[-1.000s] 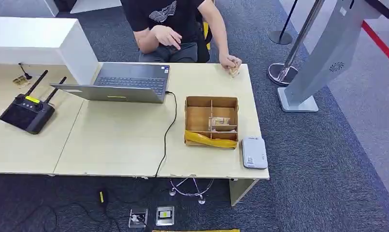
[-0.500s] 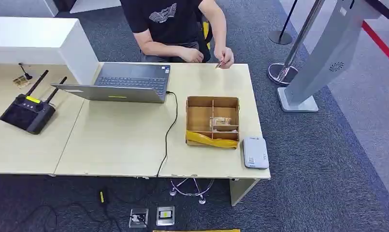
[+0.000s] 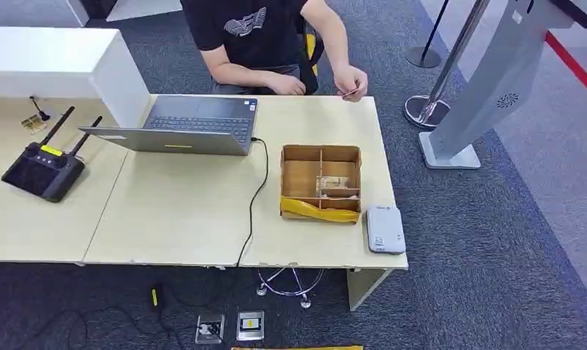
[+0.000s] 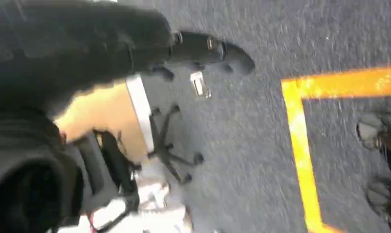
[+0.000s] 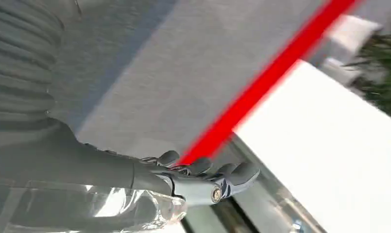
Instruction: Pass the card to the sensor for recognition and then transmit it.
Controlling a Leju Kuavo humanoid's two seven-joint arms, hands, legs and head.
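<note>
Person's hand [image 3: 351, 80] has lifted a small card [image 3: 346, 92] off the far table edge for handover; right hand [image 5: 203, 182] fingers apart, holding nothing; left hand's fingers can't tell.

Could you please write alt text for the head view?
A seated person holds a small card above the far edge of a wooden table. On it sit an open laptop, a divided cardboard box and a white card reader.

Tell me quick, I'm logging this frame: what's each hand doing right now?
Left hand: dark and blurred; cannot tell if open or closed.
Right hand: holds nothing, fingers extended; open.
</note>
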